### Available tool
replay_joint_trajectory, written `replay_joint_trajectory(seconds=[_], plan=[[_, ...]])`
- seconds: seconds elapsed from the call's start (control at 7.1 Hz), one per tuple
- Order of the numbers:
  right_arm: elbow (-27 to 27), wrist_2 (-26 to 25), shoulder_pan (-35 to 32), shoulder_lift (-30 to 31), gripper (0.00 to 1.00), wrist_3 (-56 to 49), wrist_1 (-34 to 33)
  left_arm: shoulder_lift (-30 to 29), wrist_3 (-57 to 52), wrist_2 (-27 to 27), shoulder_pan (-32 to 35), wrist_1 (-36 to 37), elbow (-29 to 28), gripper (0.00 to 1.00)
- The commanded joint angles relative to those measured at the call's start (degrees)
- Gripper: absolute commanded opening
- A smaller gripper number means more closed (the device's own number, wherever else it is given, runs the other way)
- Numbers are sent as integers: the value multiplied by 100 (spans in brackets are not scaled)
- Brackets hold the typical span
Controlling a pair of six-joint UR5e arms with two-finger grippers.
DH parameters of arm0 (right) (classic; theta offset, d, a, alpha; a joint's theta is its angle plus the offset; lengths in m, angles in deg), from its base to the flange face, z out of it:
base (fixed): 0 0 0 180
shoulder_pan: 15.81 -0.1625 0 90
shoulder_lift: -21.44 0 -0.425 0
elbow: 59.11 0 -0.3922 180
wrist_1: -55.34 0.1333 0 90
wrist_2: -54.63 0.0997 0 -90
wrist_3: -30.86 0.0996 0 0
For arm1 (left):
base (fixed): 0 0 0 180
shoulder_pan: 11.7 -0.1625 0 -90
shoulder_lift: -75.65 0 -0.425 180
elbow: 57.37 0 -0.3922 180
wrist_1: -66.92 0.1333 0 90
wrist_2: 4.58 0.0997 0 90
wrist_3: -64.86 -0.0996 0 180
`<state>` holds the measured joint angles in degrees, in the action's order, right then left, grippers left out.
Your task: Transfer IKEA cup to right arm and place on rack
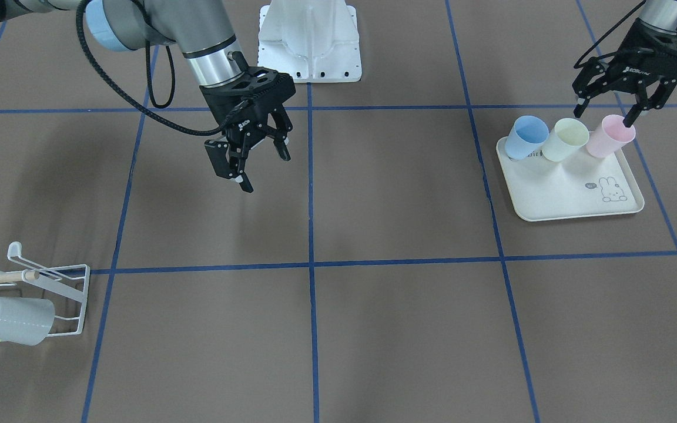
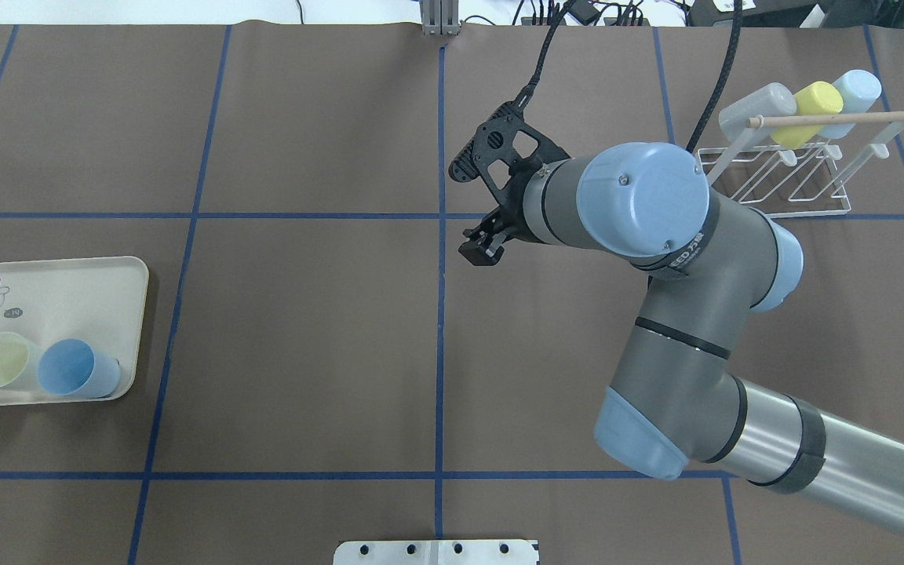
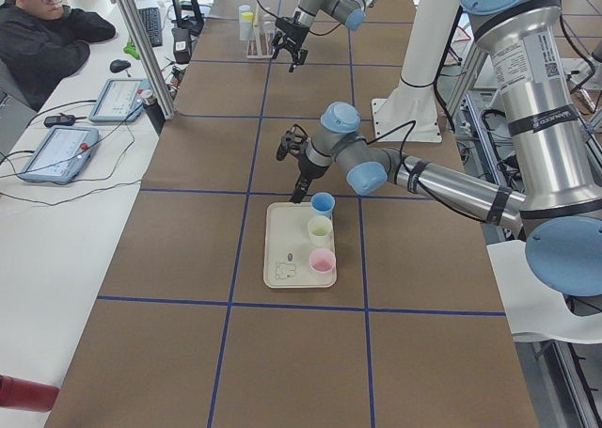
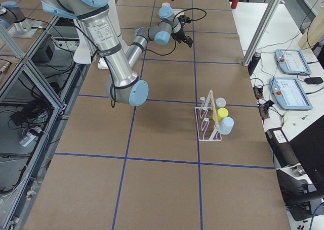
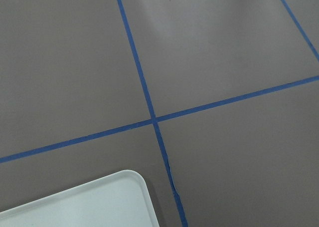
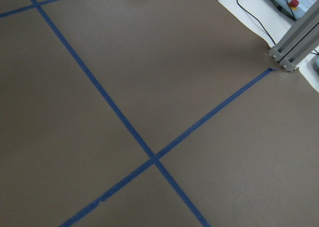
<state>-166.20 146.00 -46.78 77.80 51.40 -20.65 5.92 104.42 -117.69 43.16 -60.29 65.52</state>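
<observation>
My left fingers (image 1: 632,117) stand wide apart and empty above the cream rabbit-print plastic tray (image 1: 567,200). In the front-facing view one tip lines up with the rim of the pale pink plastic cup (image 1: 609,138), though I cannot tell whether it touches. To pick it well, I judge I should put one finger inside the mouth and one outside the wall, come straight down and close gently, because the thin wall may flex and the pale yellow plastic cup (image 1: 566,140) stands just beside it. The pink cup is a smooth tapered tumbler, upright with its mouth up, at the end of a row with the yellow one and a pale blue plastic cup (image 1: 525,136). My right fingers (image 1: 281,147), also spread and empty, hang over the middle of the brown bench (image 1: 374,329), well apart from the small white wire rack with a wooden rod (image 1: 74,294), which already carries cups.
</observation>
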Motion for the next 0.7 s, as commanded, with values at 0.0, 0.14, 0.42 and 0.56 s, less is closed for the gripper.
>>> replay_joint_trajectory(seconds=[0.0, 0.14, 0.42, 0.56], plan=[[-5, -93, 188, -28, 99, 230, 5, 460, -9, 96, -158, -1143, -561, 100], [-5, -93, 215, -45, 99, 239, 5, 469, 34, 341, -342, -1461, -912, 100], [-5, -102, 250, -46, 99, 239, 5, 469, 61, 510, -642, -1955, -1344, 100], [-5, -119, 268, -46, 99, 239, 5, 469, 70, 588, -800, -1974, -1390, 100]])
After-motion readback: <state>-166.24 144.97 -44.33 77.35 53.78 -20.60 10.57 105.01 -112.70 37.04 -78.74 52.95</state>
